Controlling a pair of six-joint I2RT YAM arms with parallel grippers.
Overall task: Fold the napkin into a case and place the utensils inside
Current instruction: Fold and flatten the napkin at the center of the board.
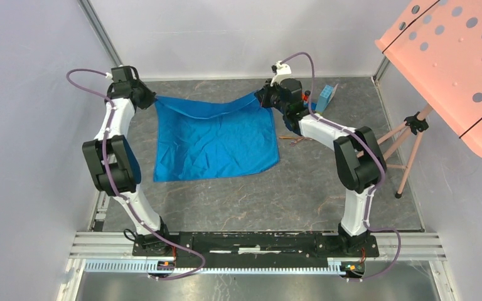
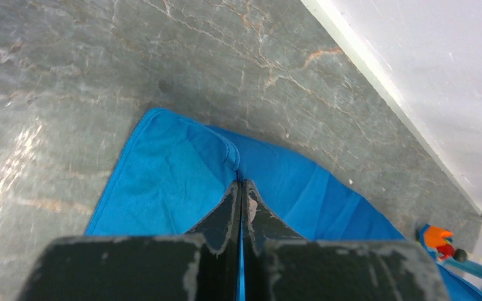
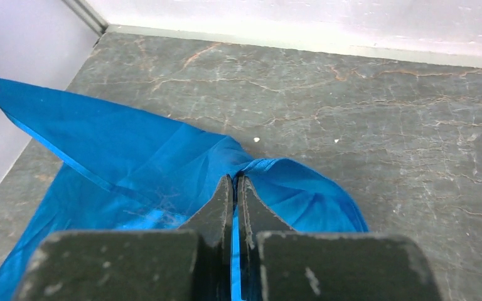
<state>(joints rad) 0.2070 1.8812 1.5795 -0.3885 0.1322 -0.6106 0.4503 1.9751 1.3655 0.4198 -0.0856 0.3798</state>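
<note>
The bright blue napkin point(image 1: 213, 141) lies mostly spread on the grey table, its far edge lifted and stretched between both grippers. My left gripper point(image 1: 152, 99) is shut on the far left corner; in the left wrist view the cloth point(image 2: 176, 182) bunches at my gripper point(image 2: 240, 183). My right gripper point(image 1: 267, 97) is shut on the far right corner; in the right wrist view the cloth point(image 3: 132, 150) is pinched at my gripper point(image 3: 235, 179). Thin copper-gold utensils point(image 1: 292, 138) lie on the table right of the napkin, partly hidden under my right arm.
A light-blue toy block point(image 1: 326, 97) with an orange piece stands at the back right, also seen in the left wrist view point(image 2: 442, 241). A salmon perforated board point(image 1: 458, 63) on a tripod point(image 1: 411, 135) stands at the right. Walls close the back and sides.
</note>
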